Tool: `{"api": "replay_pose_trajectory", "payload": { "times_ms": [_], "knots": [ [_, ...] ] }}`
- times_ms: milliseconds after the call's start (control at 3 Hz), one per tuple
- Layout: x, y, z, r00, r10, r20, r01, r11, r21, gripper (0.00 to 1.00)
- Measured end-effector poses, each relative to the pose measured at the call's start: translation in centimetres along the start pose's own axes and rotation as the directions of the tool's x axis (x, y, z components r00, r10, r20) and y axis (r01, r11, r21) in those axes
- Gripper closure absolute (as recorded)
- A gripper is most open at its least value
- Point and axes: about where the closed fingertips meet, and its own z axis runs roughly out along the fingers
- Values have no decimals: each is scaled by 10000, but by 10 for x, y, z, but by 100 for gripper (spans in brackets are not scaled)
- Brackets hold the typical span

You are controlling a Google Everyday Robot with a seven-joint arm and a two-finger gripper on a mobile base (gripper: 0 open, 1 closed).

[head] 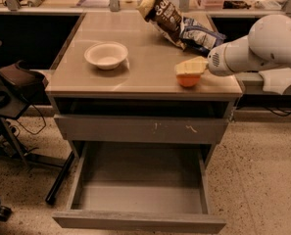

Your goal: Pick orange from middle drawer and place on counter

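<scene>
Camera view. Tool (190, 68) reaches in from the right of the white bowl (106, 55), at the orange (188, 81) and opening its jaws. The fruit sits low on the bench (150, 80), right of the bowl near the front edge. I judge it is being set down, with release under way. Middle drawer (140, 197), below the bowl, stands pulled out with its floor bare.

Count:
- one orange
- one bowl
- two snack bags (160, 12) behind the bowl, to its right
- one scratched drawer front (140, 129), shut

One orange (188, 81) beneath one gripper (190, 66), one bowl (106, 56), perhaps two snack bags (160, 11), two drawers (140, 222).
</scene>
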Motion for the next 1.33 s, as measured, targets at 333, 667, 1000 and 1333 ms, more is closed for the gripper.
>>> {"api": "replay_pose_trajectory", "payload": {
  "times_ms": [333,667,1000,1333],
  "knots": [
    [0,0,0,10000,0,0,0,10000,0,35],
    [0,0,0,10000,0,-1,0,10000,-1,11],
    [0,0,0,10000,-1,-1,1,10000,-2,0],
    [0,0,0,10000,-1,-1,1,10000,-2,0]
  ]
}}
